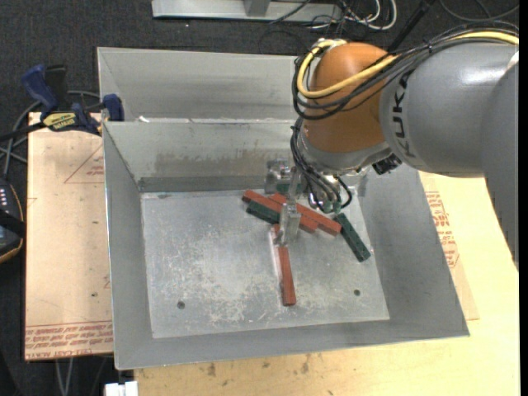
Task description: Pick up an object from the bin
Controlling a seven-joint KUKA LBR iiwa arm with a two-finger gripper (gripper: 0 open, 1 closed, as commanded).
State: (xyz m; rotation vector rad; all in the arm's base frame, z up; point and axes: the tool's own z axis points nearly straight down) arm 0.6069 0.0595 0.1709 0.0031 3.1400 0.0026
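My gripper (289,223) hangs low over the middle of the bin, right above a crossing of flat sticks. A red stick (309,218) lies slanted from upper left to lower right beneath it. A second red stick (285,280) runs from the gripper's tip down towards the bin's front. A dark green stick (355,242) pokes out to the lower right, and another dark green piece (262,210) shows under the slanted red stick on the left. The gripper's tip is at the top end of the lower red stick; contact is hidden.
The arm with its orange cover and yellow cables reaches in from the upper right and hides the bin's back right part. Bare bin floor spreads to the left and front of the sticks.
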